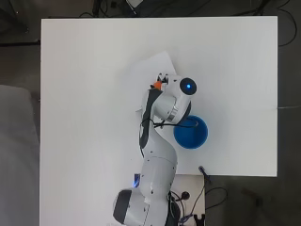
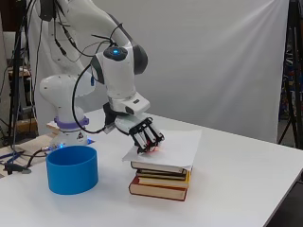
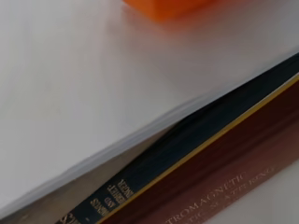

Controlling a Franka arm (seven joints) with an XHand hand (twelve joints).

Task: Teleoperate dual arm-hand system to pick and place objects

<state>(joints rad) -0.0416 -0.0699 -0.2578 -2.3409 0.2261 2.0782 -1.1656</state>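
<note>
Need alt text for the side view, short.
The white arm's hand reaches down, fingers curled, onto a small orange object lying on a white sheet atop a stack of books. A blue cup stands on the white table beside the stack, nearer the arm's base.

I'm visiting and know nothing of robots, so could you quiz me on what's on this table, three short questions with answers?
1. True or false: the blue cup stands on the stack of books.
2. The hand reaches down to: A) the cup, B) the orange object, C) bare table?
3. What lies on top of the books?

Key: 1 false, it stands on the table beside them. 2 B. 3 A white sheet, with the orange object on it.
</note>
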